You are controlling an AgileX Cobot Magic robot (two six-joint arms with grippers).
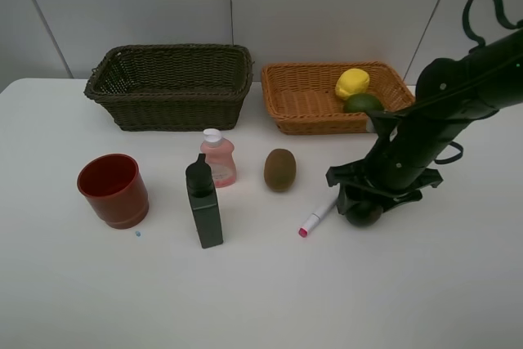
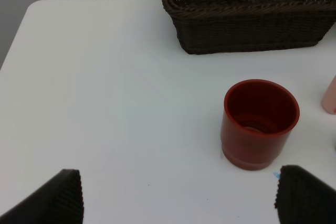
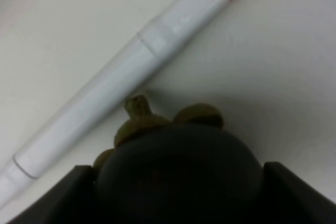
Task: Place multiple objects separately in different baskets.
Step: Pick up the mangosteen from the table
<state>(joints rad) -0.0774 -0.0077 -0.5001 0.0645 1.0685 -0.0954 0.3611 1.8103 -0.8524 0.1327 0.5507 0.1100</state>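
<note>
Marker [image 3: 121, 77] just beside dark fruit [image 3: 178, 177], possibly touching; open table [image 1: 409, 300] on fruit's other side.

A robot test bench in a lab: bare white table [image 1: 261, 300], plain grey panel wall [image 1: 327, 6], black arm [image 1: 441, 120]
</note>
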